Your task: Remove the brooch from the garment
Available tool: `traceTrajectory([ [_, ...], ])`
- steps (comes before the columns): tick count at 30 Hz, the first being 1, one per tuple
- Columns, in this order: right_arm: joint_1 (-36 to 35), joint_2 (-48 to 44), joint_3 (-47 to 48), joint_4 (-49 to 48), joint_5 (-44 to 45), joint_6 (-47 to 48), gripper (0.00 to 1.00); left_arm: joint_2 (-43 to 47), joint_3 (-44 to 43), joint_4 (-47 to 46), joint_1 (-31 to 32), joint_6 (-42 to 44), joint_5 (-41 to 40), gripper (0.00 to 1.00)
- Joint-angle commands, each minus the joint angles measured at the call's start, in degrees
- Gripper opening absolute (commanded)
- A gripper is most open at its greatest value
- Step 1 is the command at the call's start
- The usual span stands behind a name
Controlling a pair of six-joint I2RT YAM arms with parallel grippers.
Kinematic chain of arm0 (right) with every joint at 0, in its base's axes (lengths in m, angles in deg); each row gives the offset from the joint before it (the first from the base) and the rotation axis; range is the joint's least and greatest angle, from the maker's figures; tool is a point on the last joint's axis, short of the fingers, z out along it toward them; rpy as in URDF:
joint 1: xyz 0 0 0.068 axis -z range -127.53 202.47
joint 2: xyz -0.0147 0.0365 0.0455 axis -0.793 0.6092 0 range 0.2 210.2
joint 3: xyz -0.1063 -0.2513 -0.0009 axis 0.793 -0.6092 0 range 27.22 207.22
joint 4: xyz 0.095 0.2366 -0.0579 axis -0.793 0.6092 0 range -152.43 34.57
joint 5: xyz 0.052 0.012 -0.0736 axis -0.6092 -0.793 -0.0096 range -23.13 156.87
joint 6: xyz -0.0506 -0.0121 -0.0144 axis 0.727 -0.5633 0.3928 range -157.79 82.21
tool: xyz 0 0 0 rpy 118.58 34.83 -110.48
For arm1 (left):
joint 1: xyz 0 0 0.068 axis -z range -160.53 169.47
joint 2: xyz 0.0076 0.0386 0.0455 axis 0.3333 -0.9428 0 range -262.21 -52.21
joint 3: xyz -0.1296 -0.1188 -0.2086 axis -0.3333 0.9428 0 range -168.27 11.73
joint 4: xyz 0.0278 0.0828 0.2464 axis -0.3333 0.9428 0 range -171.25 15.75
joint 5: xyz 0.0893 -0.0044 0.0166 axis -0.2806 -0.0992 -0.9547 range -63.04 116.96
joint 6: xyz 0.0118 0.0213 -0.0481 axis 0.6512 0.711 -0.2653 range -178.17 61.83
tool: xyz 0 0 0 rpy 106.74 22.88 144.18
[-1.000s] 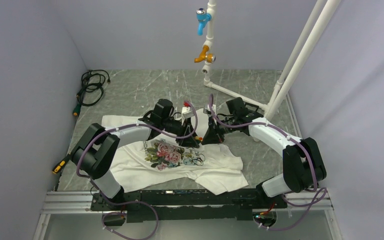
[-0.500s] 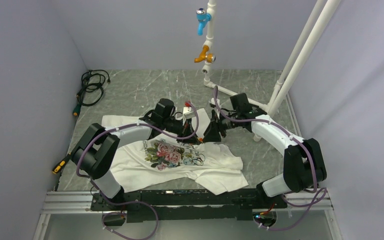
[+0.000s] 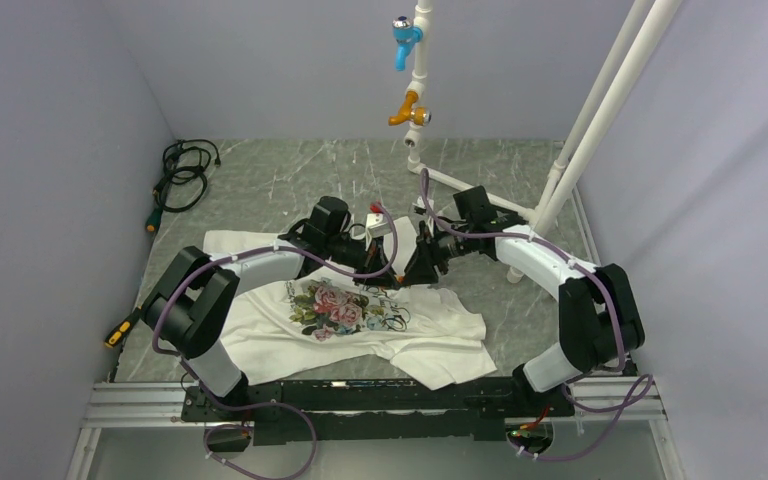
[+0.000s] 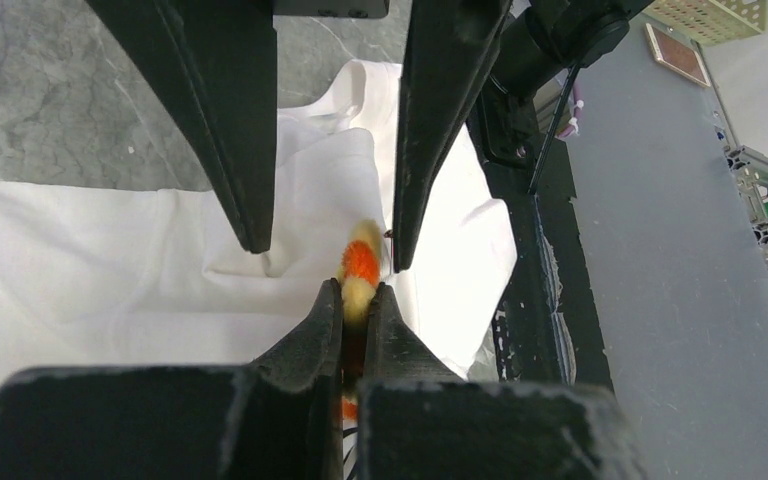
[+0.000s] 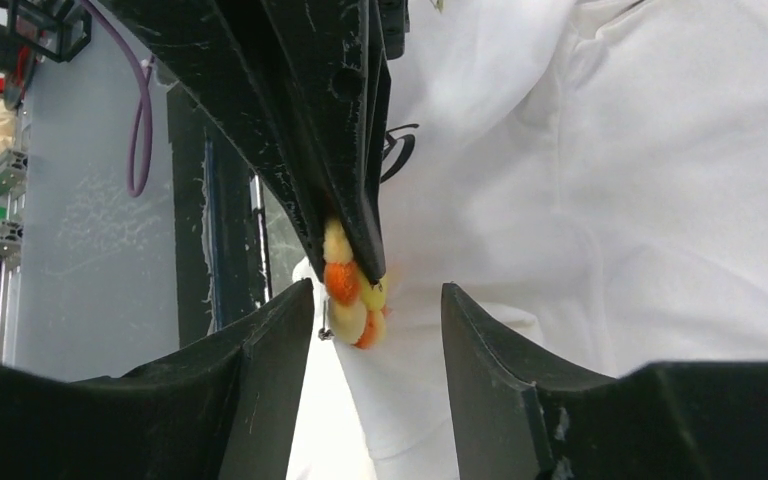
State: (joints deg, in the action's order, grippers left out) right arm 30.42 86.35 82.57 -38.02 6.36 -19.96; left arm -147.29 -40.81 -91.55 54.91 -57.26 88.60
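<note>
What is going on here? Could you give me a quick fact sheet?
Brooch: small, fuzzy, orange and yellow, held up above the white fabric
Left gripper: shut on the brooch
Right gripper: open, one finger on each side of the brooch
Garment: white T-shirt with a rose print, rumpled on the grey table
Pin free of the cloth: cannot tell

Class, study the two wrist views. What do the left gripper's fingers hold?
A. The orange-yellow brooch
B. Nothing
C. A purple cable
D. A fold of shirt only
A: the left gripper is shut on the brooch, while the right gripper stands open with a finger on either side of it.
</note>
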Motion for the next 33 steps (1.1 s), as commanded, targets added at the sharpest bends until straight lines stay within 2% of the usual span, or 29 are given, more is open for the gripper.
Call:
traceTrajectory([
  [1, -0.8, 1.3, 2.8, -1.0, -1.2, 1.2, 0.50, 0.1, -2.5, -0.2, 0.2, 0.9, 2.5, 0.00],
  [4, -1.3, 1.7, 3.1, -1.1, -1.8, 1.6, 0.42, -0.2, -2.9, 0.3, 0.2, 0.8, 2.7, 0.00],
  [7, -1.9, 1.7, 3.0, -0.1, -1.8, 3.0, 0.25, -0.2, -2.6, -0.4, -0.1, -0.1, 2.5, 0.00],
  [9, -2.0, 1.8, 3.0, 1.2, -2.0, 4.3, 0.20, -0.5, -2.1, -2.4, -0.7, -3.1, 2.6, 0.00],
  [13, -2.0, 2.2, 3.3, 3.3, -2.0, 6.4, 0.00, -0.8, -2.3, -2.6, -1.6, -3.7, 2.9, 0.00],
  [14, -2.0, 2.2, 3.2, 3.2, -1.6, 6.3, 0.00, -0.7, -2.4, -2.4, -1.7, -3.3, 2.8, 0.04],
  [17, -2.0, 2.2, 3.0, 1.7, 0.1, 4.3, 0.00, 0.0, -1.9, -1.9, -1.9, -2.5, 2.3, 0.32],
  [20, -1.9, 2.7, 3.0, 0.3, 0.5, 1.6, 0.00, 1.0, -1.3, -0.6, -1.9, 0.6, 1.4, 0.50],
  [22, -1.8, 3.0, 2.8, -0.7, 0.5, -0.5, 0.00, 1.5, -0.8, -0.8, -1.7, 1.0, 0.5, 0.59],
  [26, -1.6, 3.6, 2.1, -2.7, 0.7, -4.5, 0.00, 2.4, -0.3, -1.2, -0.9, 1.9, -3.0, 0.63],
  [30, -0.7, 4.3, 1.8, -4.0, 0.1, -7.8, 0.00, 3.2, 0.8, -2.8, 0.6, 2.3, -7.6, 0.63],
  [33, -0.2, 4.1, 1.6, -4.6, -0.3, -8.4, 0.00, 2.7, 0.9, -2.9, 1.2, 2.1, -7.9, 0.62],
])
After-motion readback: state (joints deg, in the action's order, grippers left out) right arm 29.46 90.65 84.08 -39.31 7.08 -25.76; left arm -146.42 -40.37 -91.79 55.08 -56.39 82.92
